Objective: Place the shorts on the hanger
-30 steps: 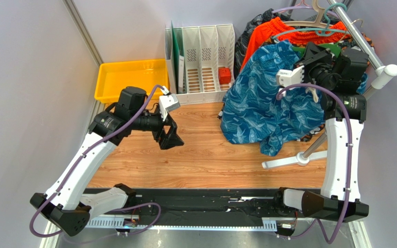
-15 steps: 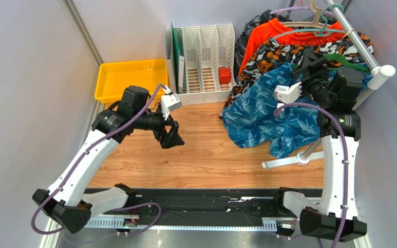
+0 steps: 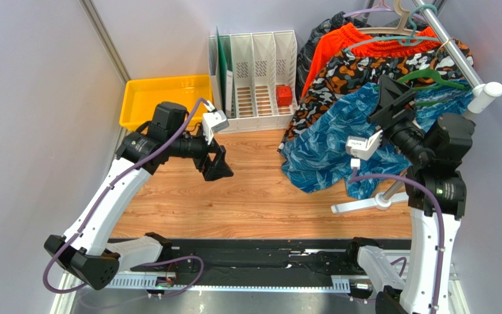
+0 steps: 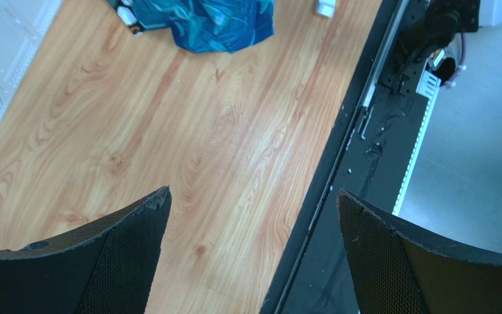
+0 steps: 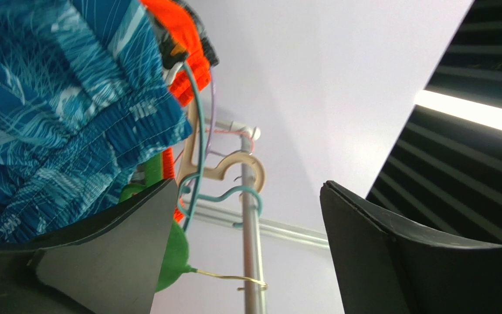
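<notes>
Your right gripper, wide open and empty, sits just beside the shorts hanging from the hanger, camouflage shorts crowding behind; your left gripper, likewise spread and empty, hovers well apart.

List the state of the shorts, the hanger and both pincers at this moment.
shorts: draped on the hanger, hanging free of both pincers.
hanger: hooked on the rail, carrying the shorts.
left pincer: open, empty, above the table.
right pincer: open, empty, beside the shorts.
</notes>
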Controlling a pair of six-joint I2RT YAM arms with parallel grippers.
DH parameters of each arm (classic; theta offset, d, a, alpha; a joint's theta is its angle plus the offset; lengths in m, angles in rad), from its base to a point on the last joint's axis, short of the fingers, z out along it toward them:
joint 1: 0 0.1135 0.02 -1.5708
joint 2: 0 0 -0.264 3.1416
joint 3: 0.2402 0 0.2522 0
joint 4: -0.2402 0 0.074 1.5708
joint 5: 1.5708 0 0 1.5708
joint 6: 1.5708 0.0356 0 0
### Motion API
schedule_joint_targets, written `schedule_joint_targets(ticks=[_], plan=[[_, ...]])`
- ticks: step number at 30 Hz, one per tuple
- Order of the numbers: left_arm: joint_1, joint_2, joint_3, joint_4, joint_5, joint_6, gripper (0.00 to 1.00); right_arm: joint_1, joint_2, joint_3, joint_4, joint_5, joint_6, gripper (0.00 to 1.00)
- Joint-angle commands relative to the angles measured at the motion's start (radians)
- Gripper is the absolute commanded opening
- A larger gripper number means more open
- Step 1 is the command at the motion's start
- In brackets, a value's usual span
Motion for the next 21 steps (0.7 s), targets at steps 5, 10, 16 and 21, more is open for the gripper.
schedule_joint_targets(ticks=[5, 10, 16, 21], plan=[[0.117, 0.027, 0.173, -0.045, 0.086, -0.001, 0.99, 0.011, -0.098, 0.057, -0.067, -0.228, 0.328, 0.88], [0.183, 0.024, 0.218, -0.111, 0.127, 0.006, 0.99, 0.009, -0.201, 0.019, -0.069, -0.247, 0.778, 0.9], [0.199, 0.024, 0.206, -0.209, 0.001, 0.014, 0.99, 0.009, -0.261, -0.047, -0.133, -0.166, 1.321, 0.91], [0.211, -0.08, 0.043, -0.17, -0.102, 0.017, 0.99, 0.009, -0.435, -0.271, -0.074, -0.149, 1.55, 1.0]])
